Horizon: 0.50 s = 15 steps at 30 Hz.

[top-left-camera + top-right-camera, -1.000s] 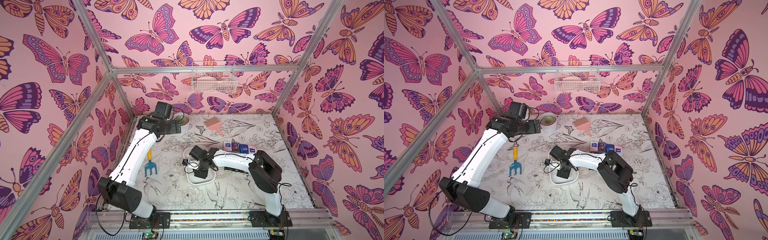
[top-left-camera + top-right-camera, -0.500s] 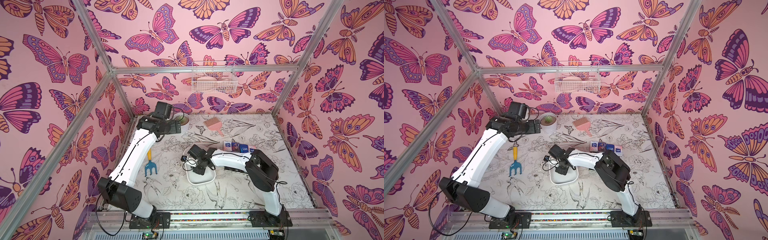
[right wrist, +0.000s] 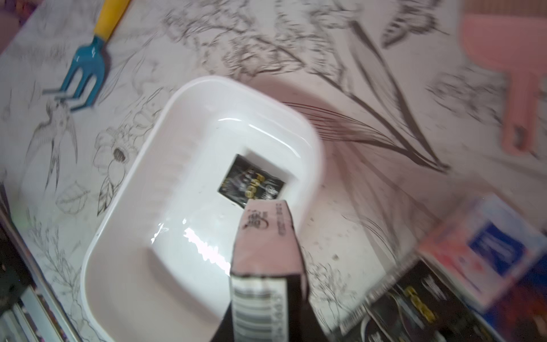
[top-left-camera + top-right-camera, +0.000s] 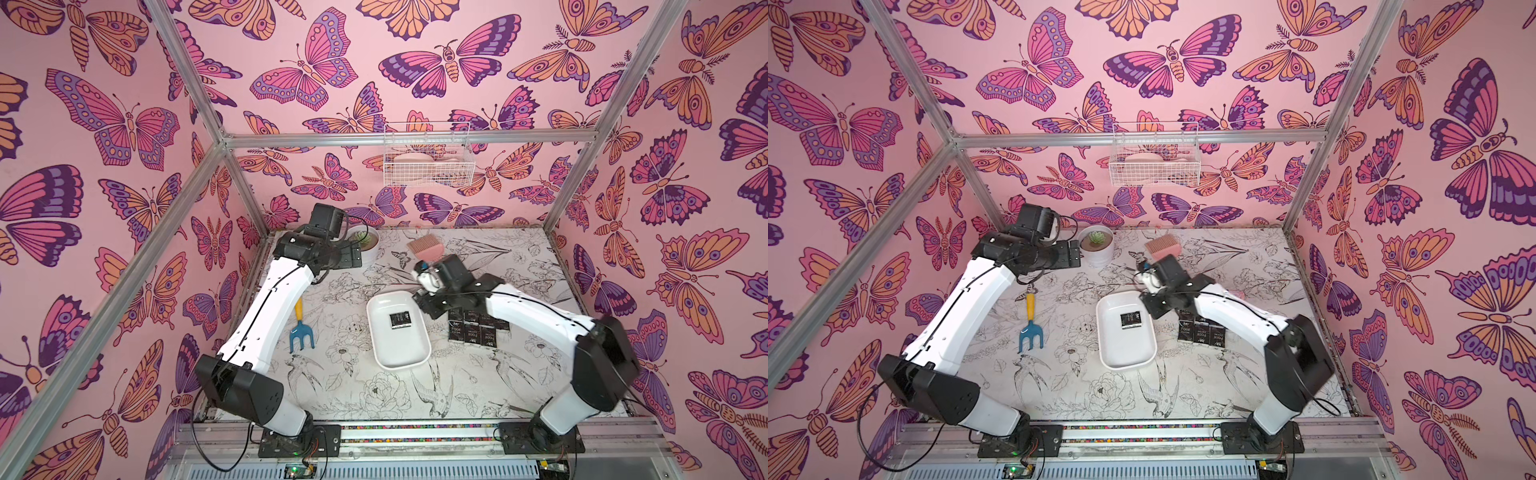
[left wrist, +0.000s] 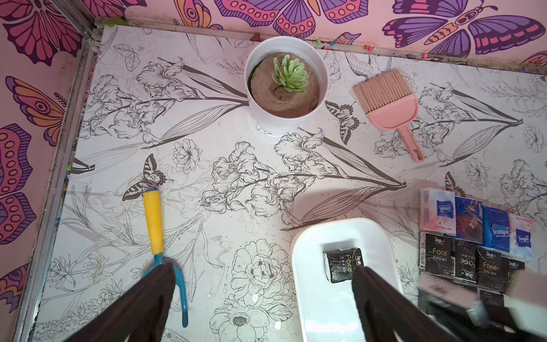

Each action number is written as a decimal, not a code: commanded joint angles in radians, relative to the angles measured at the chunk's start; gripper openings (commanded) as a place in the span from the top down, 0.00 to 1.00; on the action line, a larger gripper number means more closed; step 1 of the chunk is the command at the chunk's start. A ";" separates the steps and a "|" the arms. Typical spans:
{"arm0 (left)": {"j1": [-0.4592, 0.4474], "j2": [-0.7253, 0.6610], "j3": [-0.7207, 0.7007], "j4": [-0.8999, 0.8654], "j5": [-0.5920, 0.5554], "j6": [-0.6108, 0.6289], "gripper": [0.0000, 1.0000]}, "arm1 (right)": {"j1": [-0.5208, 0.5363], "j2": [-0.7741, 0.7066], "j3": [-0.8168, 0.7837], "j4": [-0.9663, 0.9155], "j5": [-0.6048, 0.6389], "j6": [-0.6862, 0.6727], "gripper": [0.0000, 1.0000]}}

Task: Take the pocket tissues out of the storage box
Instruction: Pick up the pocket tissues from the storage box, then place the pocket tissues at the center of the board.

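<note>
Top views: box has its long axis running far-to-near, slightly skewed. One black packet lies flat in its far half, longer side across the box. Other packets sit in rows on the table, just right of the box. Right claw hangs over the box's far right corner.
Left wrist: left claw spread, empty.
Right wrist: right claw pinches the held packet edge-on, long axis along the fingers.

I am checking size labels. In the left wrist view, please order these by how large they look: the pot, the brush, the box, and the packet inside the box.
1. box, though partly cut off at the frame edge
2. pot
3. brush, a little smaller than the pot
4. packet
</note>
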 commanded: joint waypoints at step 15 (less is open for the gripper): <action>-0.016 0.040 0.099 0.001 0.073 0.009 0.00 | -0.428 -0.255 -0.411 -0.266 0.445 0.367 0.82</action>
